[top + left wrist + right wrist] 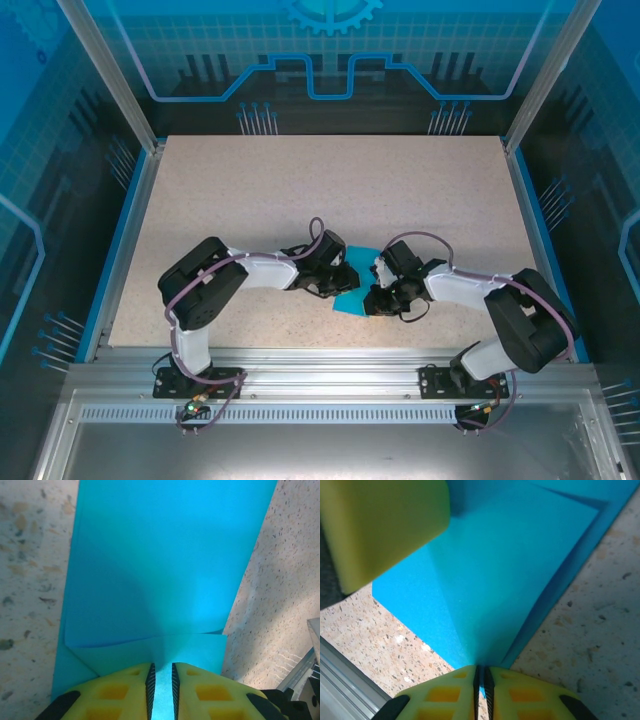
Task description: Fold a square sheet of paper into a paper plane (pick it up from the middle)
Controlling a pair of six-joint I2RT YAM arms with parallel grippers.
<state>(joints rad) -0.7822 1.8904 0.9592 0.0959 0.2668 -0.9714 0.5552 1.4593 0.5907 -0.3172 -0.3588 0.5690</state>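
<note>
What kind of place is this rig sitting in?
Probably an enclosed robot workcell or demo booth: speckled table walled by blue see-through panels printed with gear and circuit graphics, aluminium rail at its near edge carrying the left arm and right arm.

Teal-blue paper (165, 570), speckled beige table (30, 580)

folded teal paper (165, 570) flat on speckled table (30, 580), yellow fingers (120, 690) narrowly apart at its near edge
</note>
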